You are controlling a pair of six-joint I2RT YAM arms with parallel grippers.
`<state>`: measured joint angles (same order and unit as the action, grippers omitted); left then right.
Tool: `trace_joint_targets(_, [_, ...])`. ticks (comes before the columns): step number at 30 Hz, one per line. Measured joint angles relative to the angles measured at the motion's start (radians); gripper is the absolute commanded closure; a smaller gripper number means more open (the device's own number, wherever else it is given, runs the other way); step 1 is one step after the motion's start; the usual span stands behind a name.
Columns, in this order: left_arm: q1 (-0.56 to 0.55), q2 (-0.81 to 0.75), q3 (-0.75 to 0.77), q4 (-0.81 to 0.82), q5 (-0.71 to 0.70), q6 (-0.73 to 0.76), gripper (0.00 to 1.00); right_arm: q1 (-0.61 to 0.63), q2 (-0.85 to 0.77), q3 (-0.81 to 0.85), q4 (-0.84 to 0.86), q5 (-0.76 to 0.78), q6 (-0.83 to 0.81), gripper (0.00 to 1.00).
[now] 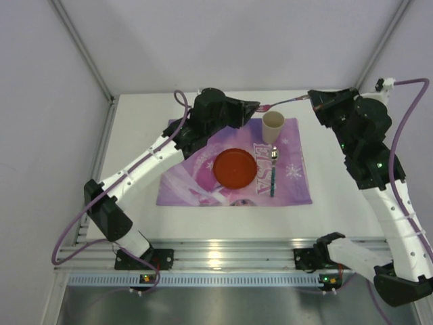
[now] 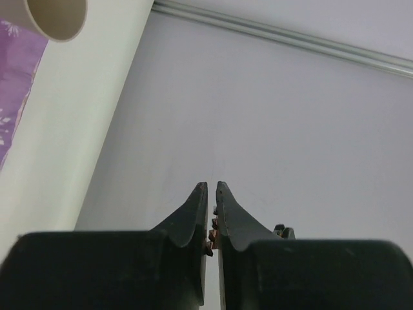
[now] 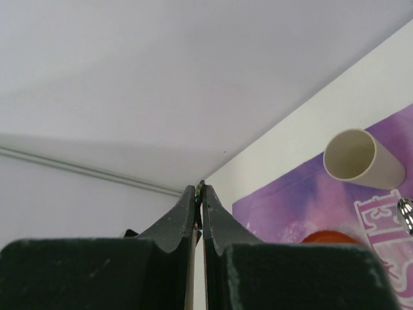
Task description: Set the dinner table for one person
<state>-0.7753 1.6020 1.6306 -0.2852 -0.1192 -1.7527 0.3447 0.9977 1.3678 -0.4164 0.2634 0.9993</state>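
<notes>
Top external view, near to far.

- Near edge: rail [image 1: 216, 261] with both arm bases bolted on. The table [image 1: 338, 217] runs from the rail back to the far wall and carries everything.
- Mid-table: mat [image 1: 183, 183] lies flat, roughly centred between the arms. Plate [image 1: 235, 168] sits in the middle of it. Spoon [image 1: 272, 172] lies just right of the plate, bowl pointing away. Cup [image 1: 273, 126] stands upright at the mat's far right corner, beyond the spoon. Judgement: a one-person layout with the left of the plate not yet filled.
- Far edge, above the table: fork [image 1: 277, 104] hangs level in the air beyond the cup, bridging the two arms. Right gripper [image 1: 312, 100] has the handle end; left gripper [image 1: 252, 110] meets the tine end.

Right wrist view: fingers [image 3: 174, 219] pressed together with only a thin strip between them, which I take to be the fork handle, so clamped on it.

Left wrist view: fingers [image 2: 190, 213] drawn in to a narrow slit, with a small copper-coloured piece pinched low between them. Likely the fork tines, though little of it shows.

Judgement: this is a hand-over. The fork probably belongs left of the plate, on the left arm's side, which would explain passing it across in the air. Risk: with both arms gripping, a pull from either before the other lets go could twist or drop the fork onto the cup.
</notes>
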Motion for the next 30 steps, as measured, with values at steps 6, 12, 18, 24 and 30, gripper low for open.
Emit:
trace_joint_targets(6, [-0.004, 0.010, 0.038, -0.080, 0.024, 0.067, 1.00, 0.002, 0.011, -0.015, 0.009, 0.029, 0.012, 1.00])
trace_joint_targets(12, [0.027, 0.072, 0.157, -0.163, 0.092, 0.200, 1.00, 0.000, 0.032, -0.003, 0.000, 0.002, -0.011, 0.11])
trace_joint_targets(18, [0.135, 0.220, 0.404, -0.378, 0.347, 0.525, 1.00, 0.014, 0.071, 0.064, -0.106, -0.103, -0.132, 0.00])
trace_joint_targets(24, [0.326, 0.262, 0.490, -0.784, 0.342, 0.974, 1.00, 0.006, 0.009, 0.174, -0.293, -0.059, -0.315, 0.00])
trace_joint_targets(30, [0.362, 0.259, 0.454, -0.982, 0.068, 1.217, 1.00, 0.003, -0.164, 0.187, -0.426, -0.034, -0.397, 0.00])
